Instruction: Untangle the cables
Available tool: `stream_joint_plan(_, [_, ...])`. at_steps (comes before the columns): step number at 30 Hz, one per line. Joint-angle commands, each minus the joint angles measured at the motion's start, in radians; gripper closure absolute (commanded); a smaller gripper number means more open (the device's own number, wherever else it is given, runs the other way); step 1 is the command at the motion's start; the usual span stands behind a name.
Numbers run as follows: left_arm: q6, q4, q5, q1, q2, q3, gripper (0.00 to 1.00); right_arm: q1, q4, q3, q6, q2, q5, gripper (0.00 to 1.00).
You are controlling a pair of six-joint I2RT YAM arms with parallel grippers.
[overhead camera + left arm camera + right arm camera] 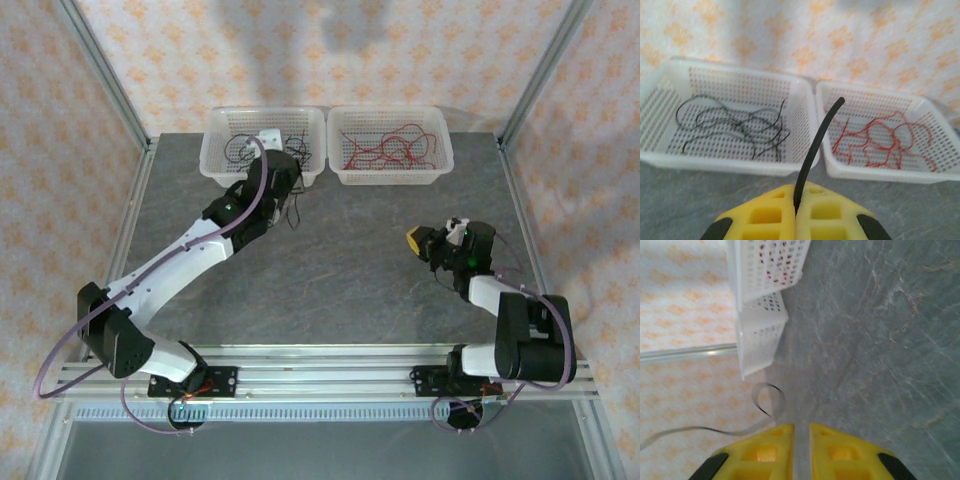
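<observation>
Foremost, one black cable [812, 150]: pinched between the closed yellow fingers [765, 215] of the left gripper [799, 194], it rises from the seam of the pads and leans right, its free end lying in front of the left part of the right basket in the left wrist view. Further black cables [735, 125], several, are loosely curled and overlapping on the floor of the left basket [715, 162], a white perforated tray. Red cables [880, 140], several, are tangled in loops on the floor of the right basket [880, 174], of the same make. The two baskets stand side by side, touching or nearly so, at the far edge of the table [350, 280], a grey stone-patterned surface. From above, the left arm reaches to the near rim of the left basket, with a dark strand hanging below its wrist onto the table. Right gripper [801, 432]: yellow fingers set narrowly apart, nothing seen in the gap; it hangs above the right part of the table, well apart from the baskets. A thin dark wire [765, 412] curls in a small loop just beside its left finger and trails off to the left; whether it touches the finger cannot be told. Surround: metal frame posts and orange-patterned wallpaper [330, 50].
</observation>
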Motion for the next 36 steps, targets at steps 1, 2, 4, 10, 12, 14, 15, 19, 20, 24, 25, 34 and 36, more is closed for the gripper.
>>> stream_joint_plan(1, [0.082,-0.044,-0.019,-0.003,0.007,0.121,1.0,-0.006,-0.169,0.029,-0.181,-0.058,-0.012,0.84])
stream_joint_plan(2, [0.096,-0.052,-0.031,-0.002,0.013,0.152,1.0,-0.007,-0.186,0.028,-0.194,-0.068,-0.011,0.84])
stream_joint_plan(4, [0.124,-0.066,-0.062,-0.002,0.024,0.213,1.0,-0.007,-0.206,0.023,-0.207,-0.087,-0.005,0.84])
stream_joint_plan(10, [0.231,-0.037,-0.188,0.002,0.074,0.342,1.0,-0.007,-0.23,-0.001,-0.221,-0.129,0.01,0.83])
stream_joint_plan(12, [0.269,-0.008,-0.223,0.014,0.1,0.371,1.0,-0.007,-0.232,-0.014,-0.223,-0.135,0.015,0.83])
stream_joint_plan(14, [0.303,0.029,-0.245,0.032,0.133,0.397,1.0,-0.007,-0.239,-0.031,-0.227,-0.164,0.02,0.83])
stream_joint_plan(15, [0.315,0.046,-0.249,0.041,0.146,0.405,1.0,-0.007,-0.245,-0.038,-0.229,-0.172,0.022,0.83])
stream_joint_plan(19, [0.343,0.108,-0.237,0.084,0.22,0.454,1.0,-0.007,-0.271,-0.072,-0.244,-0.213,0.038,0.83])
stream_joint_plan(20, [0.345,0.113,-0.23,0.095,0.239,0.471,1.0,-0.006,-0.274,-0.081,-0.246,-0.222,0.041,0.83])
stream_joint_plan(24, [0.358,0.141,-0.209,0.136,0.325,0.553,1.0,-0.006,-0.272,-0.128,-0.244,-0.254,0.05,0.83])
stream_joint_plan(25, [0.363,0.144,-0.206,0.147,0.352,0.577,1.0,-0.007,-0.271,-0.14,-0.244,-0.26,0.054,0.83])
stream_joint_plan(34, [0.431,0.224,-0.233,0.24,0.564,0.708,1.0,-0.006,-0.278,-0.197,-0.26,-0.274,0.071,0.83])
stream_joint_plan(36, [0.434,0.231,-0.229,0.257,0.605,0.731,1.0,-0.007,-0.282,-0.203,-0.261,-0.278,0.074,0.83])
